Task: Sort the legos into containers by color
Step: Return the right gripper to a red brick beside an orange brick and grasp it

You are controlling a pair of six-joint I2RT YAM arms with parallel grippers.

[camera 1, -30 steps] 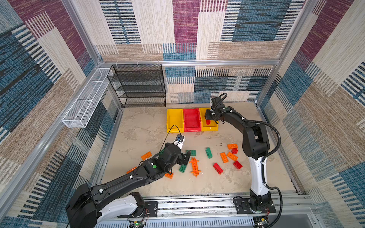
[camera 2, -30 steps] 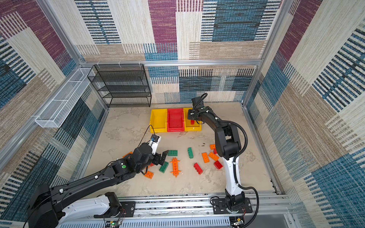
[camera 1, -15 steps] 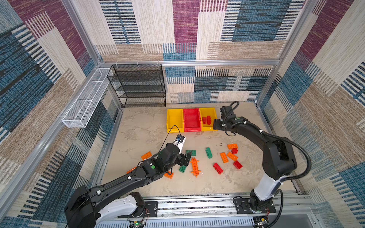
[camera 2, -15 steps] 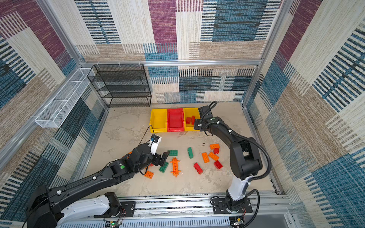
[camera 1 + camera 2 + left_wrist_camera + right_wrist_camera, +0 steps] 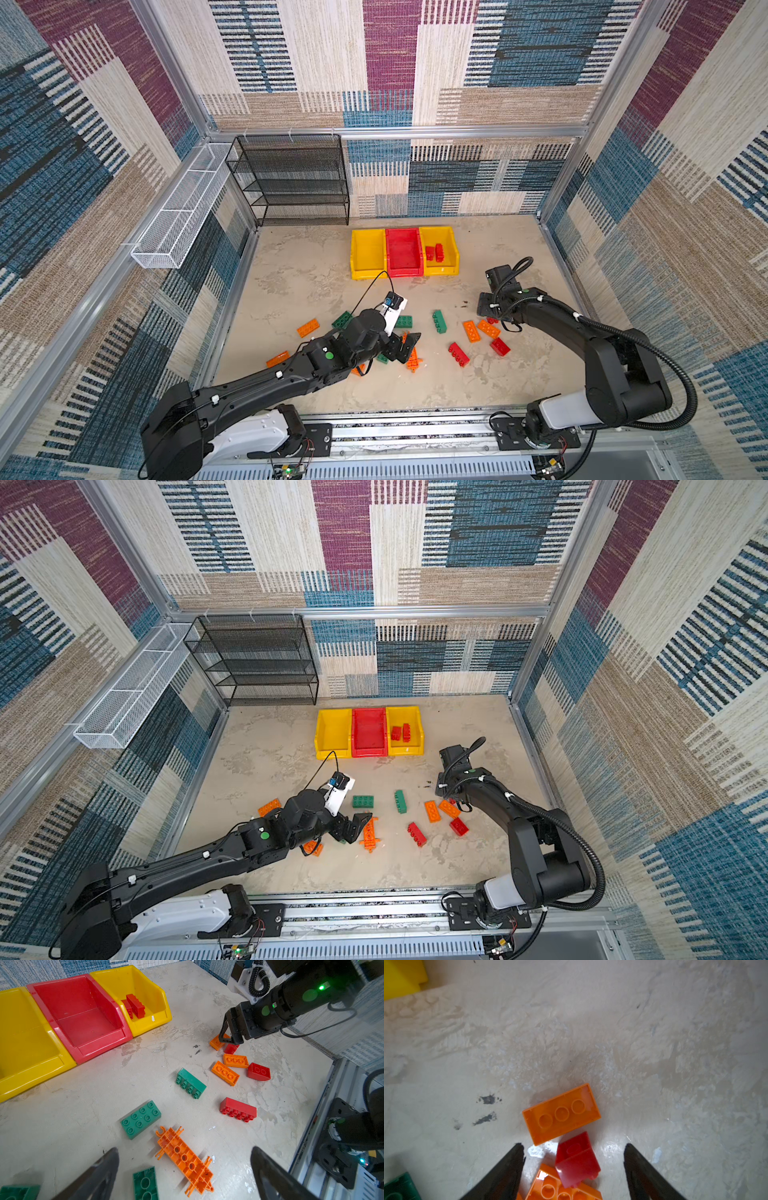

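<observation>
Three containers stand in a row at the back: a yellow bin (image 5: 368, 253), a red bin (image 5: 403, 266) and a second yellow bin (image 5: 451, 266) holding two red bricks (image 5: 435, 252). Green (image 5: 439, 321), orange (image 5: 471, 331) and red (image 5: 458, 354) legos lie scattered on the floor. My left gripper (image 5: 184, 1150) is open just above the long orange plate (image 5: 185, 1159). My right gripper (image 5: 573, 1145) is open and low over a small red brick (image 5: 577, 1159), which leans on an orange brick (image 5: 564, 1192). Another orange brick (image 5: 561, 1113) lies just beyond the fingertips.
A black wire-mesh rack (image 5: 291, 183) stands at the back left and a white wire basket (image 5: 178, 216) hangs on the left wall. More bricks, orange (image 5: 307, 327) and green (image 5: 341, 320), lie left of my left arm. A metal rail (image 5: 415, 432) borders the front.
My right gripper has left the right yellow bin, where a second red brick now lies, and has swung forward and down over the bricks at the right. The left arm has shifted a little to the right.
</observation>
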